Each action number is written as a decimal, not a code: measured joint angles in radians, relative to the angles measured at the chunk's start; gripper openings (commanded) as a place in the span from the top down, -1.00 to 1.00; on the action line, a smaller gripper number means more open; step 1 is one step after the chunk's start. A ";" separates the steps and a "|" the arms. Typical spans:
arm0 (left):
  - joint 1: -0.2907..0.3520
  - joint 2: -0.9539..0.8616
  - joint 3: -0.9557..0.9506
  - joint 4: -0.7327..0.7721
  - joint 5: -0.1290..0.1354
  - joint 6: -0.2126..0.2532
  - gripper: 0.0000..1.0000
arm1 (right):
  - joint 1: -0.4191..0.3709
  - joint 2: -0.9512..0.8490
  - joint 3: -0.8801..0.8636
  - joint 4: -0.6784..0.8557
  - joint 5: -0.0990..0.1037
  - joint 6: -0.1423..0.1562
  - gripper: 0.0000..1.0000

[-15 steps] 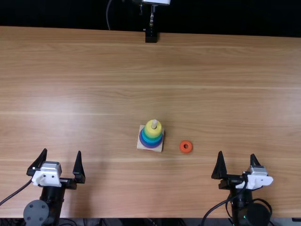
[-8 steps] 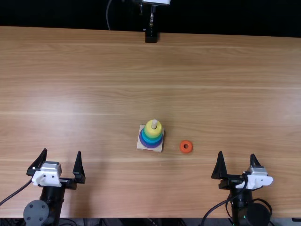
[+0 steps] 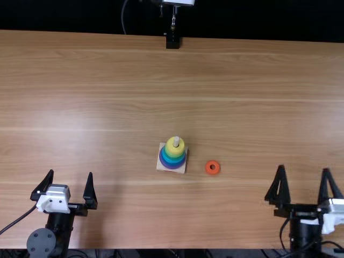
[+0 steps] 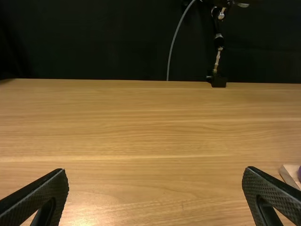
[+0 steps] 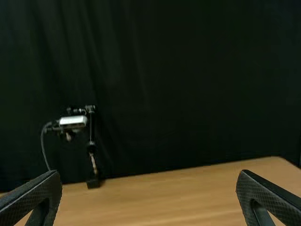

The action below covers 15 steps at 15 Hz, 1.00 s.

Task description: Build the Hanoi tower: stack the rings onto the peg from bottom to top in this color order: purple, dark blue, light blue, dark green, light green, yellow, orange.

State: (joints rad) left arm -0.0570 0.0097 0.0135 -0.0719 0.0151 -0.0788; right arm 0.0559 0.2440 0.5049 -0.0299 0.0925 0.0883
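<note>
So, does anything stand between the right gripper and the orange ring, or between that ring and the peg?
Nothing visible blocks the right gripper from the orange ring. Around the peg sit the stacked rings, so the orange ring likely needs lifting over them; the peg's top is bare.

Broad way across the far side
The pale, round wooden peg [image 3: 176, 141] with its stacked coloured rings [image 3: 172, 156] and the round orange ring [image 3: 208, 167] obstruct nearer paths.

orange ring [image 3: 213, 167]: on table [image 3: 97, 80], near base [image 3: 160, 167] | yellow ring [image 3: 170, 148]: topmost on peg [image 3: 176, 141] | green band [image 3: 176, 156]: ring count unclear
</note>
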 measured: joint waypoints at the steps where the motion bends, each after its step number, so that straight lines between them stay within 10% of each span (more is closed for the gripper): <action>1: 0.000 0.000 0.000 0.000 0.000 0.000 -1.00 | 0.000 0.075 0.061 -0.003 -0.011 0.000 -1.00; 6: 0.000 0.000 0.000 0.000 0.000 0.000 -1.00 | 0.008 0.382 0.192 -0.008 -0.086 -0.008 -1.00; 15: 0.000 0.000 0.000 0.000 0.000 0.000 -1.00 | 0.259 1.033 0.342 -0.321 -0.122 -0.091 -1.00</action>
State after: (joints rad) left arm -0.0570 0.0101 0.0135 -0.0719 0.0147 -0.0792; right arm 0.3145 1.2766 0.8467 -0.3511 -0.0299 -0.0029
